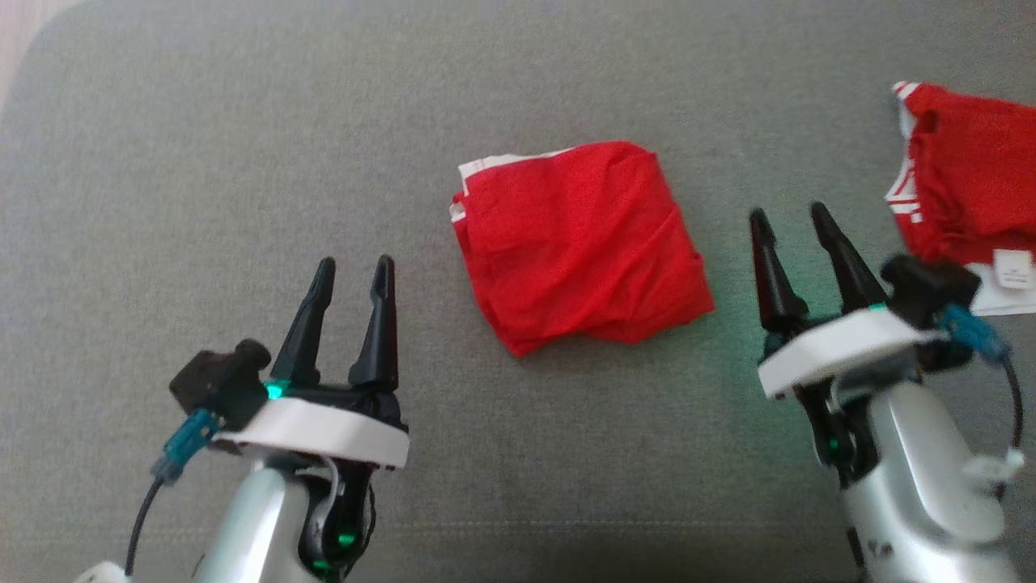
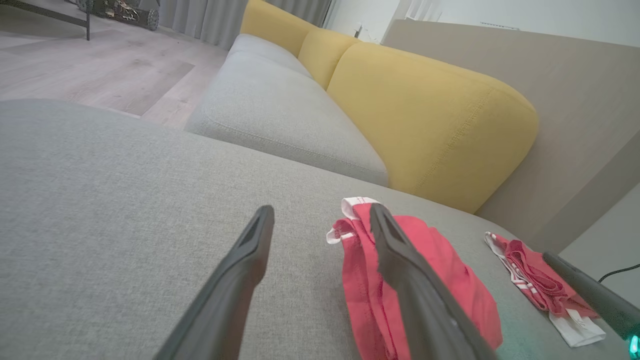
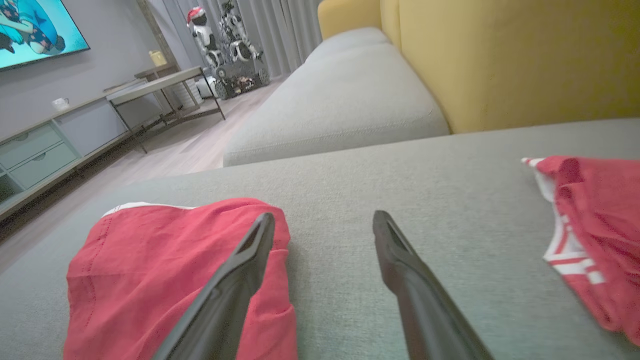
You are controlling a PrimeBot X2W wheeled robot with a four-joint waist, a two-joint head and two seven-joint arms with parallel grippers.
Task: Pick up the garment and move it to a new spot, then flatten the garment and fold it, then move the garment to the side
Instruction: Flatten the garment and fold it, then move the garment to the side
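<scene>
The left tool (image 1: 356, 263) stood released and empty above the grey fabric cushion (image 1: 202, 146). The right tool (image 1: 789, 212) was likewise spread wide, grasping nothing. Between them, apart from both, lay the red cloth garment with white trim (image 1: 579, 243), folded into a rough square. A second red-and-white garment (image 1: 971, 178) lay beyond the right tool. The fold looked finished, so moving it aside seemed due: pinch opposite edges through all layers and lift both together, keeping the fold closed.

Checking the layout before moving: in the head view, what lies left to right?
Open left gripper, folded red fabric garment, open right gripper, crumpled red fabric garment with white striped trim.
</scene>
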